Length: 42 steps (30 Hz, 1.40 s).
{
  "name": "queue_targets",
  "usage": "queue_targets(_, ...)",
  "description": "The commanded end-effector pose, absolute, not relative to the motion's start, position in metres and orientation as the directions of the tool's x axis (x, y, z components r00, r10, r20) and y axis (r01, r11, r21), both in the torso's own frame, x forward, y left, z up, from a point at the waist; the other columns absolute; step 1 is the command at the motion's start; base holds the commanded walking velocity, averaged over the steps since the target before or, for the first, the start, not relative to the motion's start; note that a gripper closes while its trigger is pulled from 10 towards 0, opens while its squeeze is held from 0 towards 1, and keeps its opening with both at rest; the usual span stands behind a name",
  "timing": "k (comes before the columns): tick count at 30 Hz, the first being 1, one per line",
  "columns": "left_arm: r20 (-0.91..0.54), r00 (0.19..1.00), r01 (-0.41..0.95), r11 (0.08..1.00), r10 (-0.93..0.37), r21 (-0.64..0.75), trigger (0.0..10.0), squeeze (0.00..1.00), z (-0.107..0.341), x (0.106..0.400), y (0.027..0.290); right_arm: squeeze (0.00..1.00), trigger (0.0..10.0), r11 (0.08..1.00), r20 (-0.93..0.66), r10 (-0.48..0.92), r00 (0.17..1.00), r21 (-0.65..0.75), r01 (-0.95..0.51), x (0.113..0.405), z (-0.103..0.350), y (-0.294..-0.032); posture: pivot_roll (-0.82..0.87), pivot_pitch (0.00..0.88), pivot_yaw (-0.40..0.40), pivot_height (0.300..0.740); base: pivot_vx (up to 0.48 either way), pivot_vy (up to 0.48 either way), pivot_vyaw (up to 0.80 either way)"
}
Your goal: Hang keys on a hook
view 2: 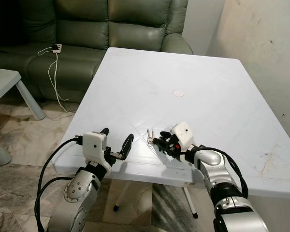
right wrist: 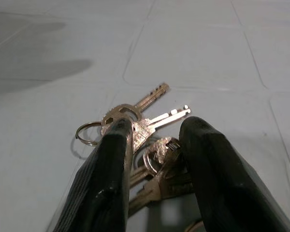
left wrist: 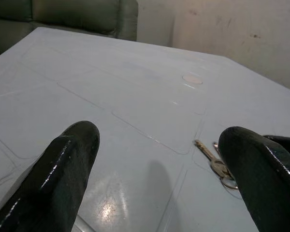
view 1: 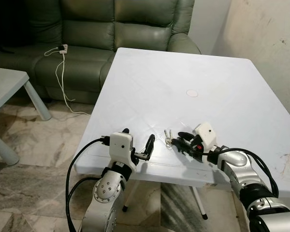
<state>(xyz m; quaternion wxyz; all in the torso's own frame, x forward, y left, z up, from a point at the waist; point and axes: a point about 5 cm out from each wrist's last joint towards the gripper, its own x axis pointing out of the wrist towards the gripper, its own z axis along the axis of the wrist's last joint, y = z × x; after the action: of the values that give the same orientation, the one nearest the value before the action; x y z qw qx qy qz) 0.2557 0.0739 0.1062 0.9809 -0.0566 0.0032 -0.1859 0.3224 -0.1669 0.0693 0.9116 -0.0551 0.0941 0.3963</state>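
The scene is evenly and softly lit, and the white tabletop (view 1: pixel 183 72) is rendered bright without being blown out. Soft, short shadows are cast beneath the arms near the tabletop's near edge. The sofa (view 1: pixel 111 29) beyond the far edge is left dim. Both eye views are sharp, with slight bending at the frame edges. In the left wrist view the black fingers (left wrist: pixel 63 169) are blurred and a small glare patch is seen between them. In the right wrist view the keys (right wrist: pixel 140 121) are in focus.
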Motion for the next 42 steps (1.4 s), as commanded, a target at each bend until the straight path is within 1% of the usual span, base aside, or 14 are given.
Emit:
queue_targets(1, 0.039, 0.924, 0.382, 0.912, -0.381, -0.148, 10.0, 0.0, 0.1124, 0.253, 0.0627, 0.0, 10.0, 0.688, -0.23, 0.7, 0.676, -0.036, -0.725, 0.3221, 0.0693, -0.1751, 0.07, 0.038, -0.104, 0.74, 0.0, 0.0, 0.0)
queue_targets(8, 0.039, 0.924, 0.382, 0.912, -0.38, -0.149, 10.0, 0.0, 0.1129, 0.2535, 0.0626, 0.0, 10.0, 0.699, -0.242, 0.687, 0.685, -0.041, -0.714, 0.323, 0.0688, -0.1783, 0.06, 0.044, -0.103, 0.74, 0.0, 0.0, 0.0)
queue_targets(9, 0.039, 0.924, 0.381, 0.912, -0.38, -0.15, 10.0, 0.0, 0.1131, 0.2538, 0.0627, 0.0, 8.0, 0.696, -0.241, 0.689, 0.683, -0.041, -0.717, 0.3231, 0.0691, -0.1783, 0.06, 0.047, -0.103, 0.74, 0.0, 0.0, 0.0)
queue_targets(10, 0.039, 0.924, 0.381, 0.912, -0.38, -0.15, 10.0, 0.0, 0.1131, 0.2538, 0.0627, 0.0, 5.0, 0.698, -0.241, 0.687, 0.685, -0.042, -0.715, 0.3232, 0.0691, -0.1786, 0.06, 0.047, -0.103, 0.74, 0.0, 0.0, 0.0)
queue_targets(11, 0.039, 0.924, 0.381, 0.912, -0.38, -0.15, 10.0, 0.0, 0.1131, 0.2538, 0.0626, 0.0, 4.7, 0.704, -0.24, 0.682, 0.69, -0.041, -0.709, 0.3235, 0.0691, -0.1789, 0.06, 0.047, -0.103, 0.74, 0.0, 0.0, 0.0)
queue_targets(12, 0.039, 0.924, 0.381, 0.912, -0.38, -0.15, 10.0, 0.0, 0.1131, 0.2538, 0.0625, 0.0, 3.3, 0.705, -0.24, 0.681, 0.692, -0.041, -0.708, 0.3235, 0.0692, -0.179, 0.06, 0.047, -0.103, 0.74, 0.0, 0.0, 0.0)
queue_targets(13, 0.039, 0.924, 0.381, 0.912, -0.38, -0.151, 10.0, 0.0, 0.1132, 0.2537, 0.0624, 0.0, 0.0, 0.708, -0.241, 0.679, 0.694, -0.037, -0.705, 0.3236, 0.0689, -0.1792, 0.06, 0.052, -0.102, 0.74, 0.0, 0.0, 0.0)
queue_targets(20, 0.037, 0.925, 0.379, 0.912, -0.378, -0.158, 10.0, 0.0, 0.1135, 0.2533, 0.0619, 0.0, 0.0, 0.707, -0.229, 0.684, 0.693, -0.026, -0.707, 0.3234, 0.0688, -0.1784, 0.07, 0.06, -0.103, 0.74, 0.0, 0.0, 0.0)
queue_targets(33, 0.037, 0.927, 0.374, 0.912, -0.373, -0.165, 10.0, 0.0, 0.114, 0.2532, 0.0613, 0.0, 0.0, 0.733, -0.229, 0.656, 0.719, -0.032, -0.679, 0.327, 0.0712, -0.1808, 0.06, 0.065, -0.104, 0.74, 0.0, 0.0, 0.0)
queue_targets(34, 0.037, 0.927, 0.375, 0.912, -0.374, -0.166, 10.0, 0.0, 0.114, 0.2531, 0.061, 0.0, 10.0, 0.737, -0.247, 0.645, 0.723, -0.049, -0.674, 0.3277, 0.0705, -0.1811, 0.06, 0.065, -0.104, 0.74, 0.0, 0.0, 0.0)
queue_targets(41, 0.035, 0.926, 0.377, 0.911, -0.376, -0.168, 10.0, 0.0, 0.1141, 0.2531, 0.0604, 0.0, 10.0, 0.745, -0.243, 0.642, 0.727, -0.025, -0.666, 0.3279, 0.0699, -0.1817, 0.06, 0.067, -0.105, 0.74, 0.0, 0.0, 0.0)
queue_targets(42, 0.035, 0.926, 0.377, 0.911, -0.376, -0.169, 10.0, 0.0, 0.1142, 0.2531, 0.0603, 1.0, 10.0, 0.746, -0.242, 0.642, 0.727, -0.021, -0.666, 0.3279, 0.07, -0.1819, 0.06, 0.066, -0.105, 0.74, 0.0, 0.0, 0.0)
